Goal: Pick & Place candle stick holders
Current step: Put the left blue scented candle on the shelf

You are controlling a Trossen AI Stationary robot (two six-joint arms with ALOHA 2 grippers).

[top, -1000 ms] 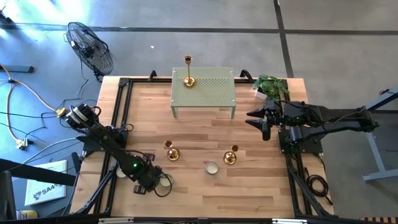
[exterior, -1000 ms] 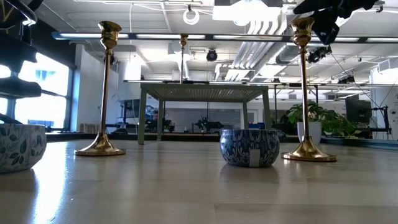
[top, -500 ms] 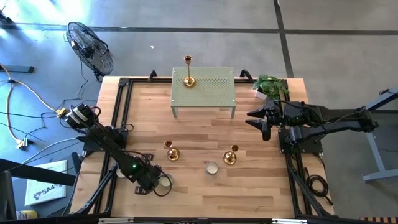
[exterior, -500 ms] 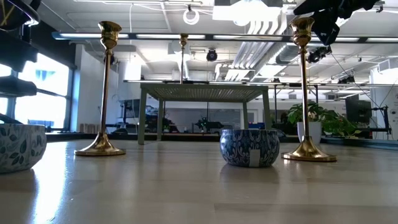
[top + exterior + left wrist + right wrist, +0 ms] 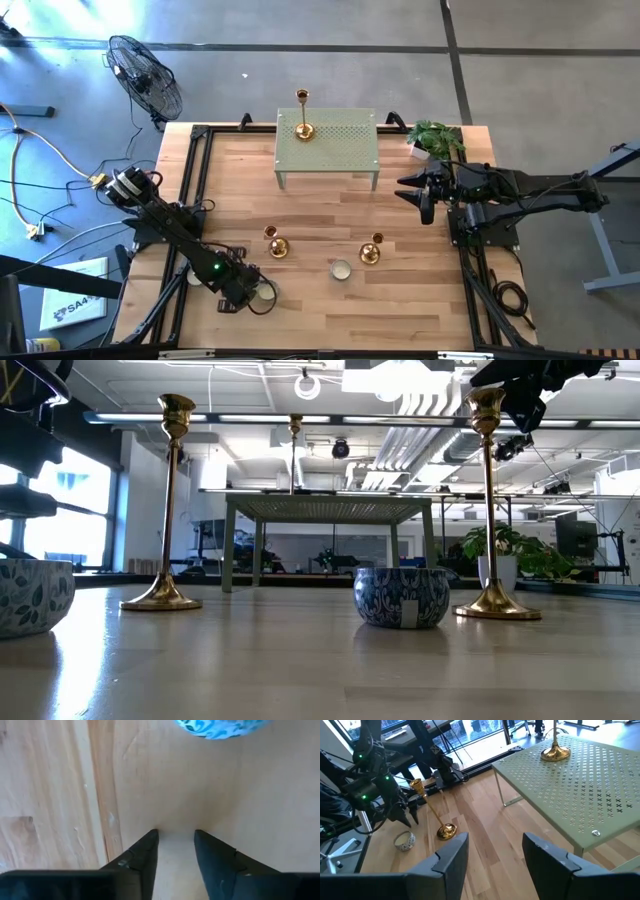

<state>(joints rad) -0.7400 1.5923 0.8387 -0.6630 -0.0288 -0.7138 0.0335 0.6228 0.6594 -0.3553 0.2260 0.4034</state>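
Three candle stick holders (image 5: 276, 243) (image 5: 372, 250) (image 5: 303, 122) upright, stems vertical, unmoved. Left tool (image 5: 176, 842) near table's front-left edge, released, fingers wider than before. Right tool (image 5: 495, 852) parted, empty.

Green perforated stand (image 5: 330, 148) ahead of right jaws; potted plant (image 5: 436, 138) near; blue patterned bowl (image 5: 220, 727) ahead of left jaws.

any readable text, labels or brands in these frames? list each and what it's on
"SAA": partial blue lettering on the white sheet on the floor left of the table; the rest is too small to read.
Label on the blue patterned candle tin: blank or too blurred to read.
Nothing else legible.
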